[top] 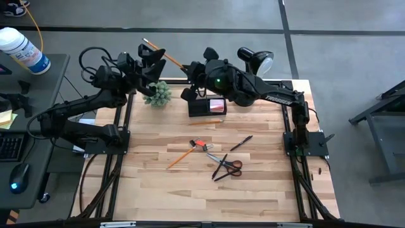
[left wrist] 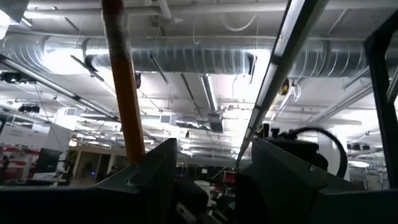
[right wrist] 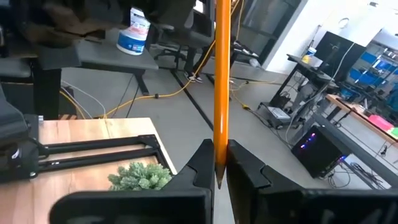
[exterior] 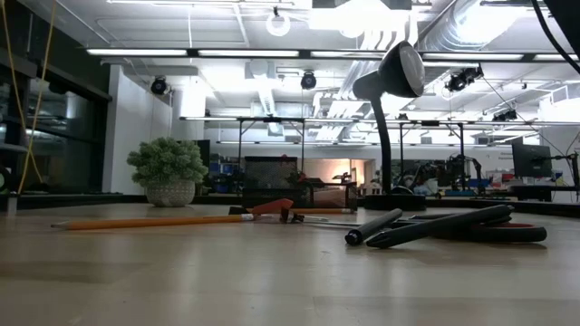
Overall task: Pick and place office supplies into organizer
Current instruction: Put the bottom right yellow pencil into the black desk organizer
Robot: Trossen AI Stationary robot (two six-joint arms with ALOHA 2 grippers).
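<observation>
Both grippers are raised over the table's far edge, with one orange pencil in the air between them. My right gripper is shut on it. My left gripper is open, and the pencil passes one finger. The black organizer stands below my right arm with the pink sticky pad in it. On the table lie another orange pencil, a small red piece, a black pen and red-handled scissors. My right gripper pinches the orange pencil between its two fingers just above the sharpened tip. The fingers lie across the pencil, which runs on from them toward my left gripper, lifted clear of the table. My left gripper: the pencil goes behind one finger, and I cannot tell whether it touches.
A green spiky plant stands under my left gripper. The black desk lamp is at the far edge, behind my right arm. A thin orange pencil lies just in front of the organizer. Bare wood fills the nearest part.
</observation>
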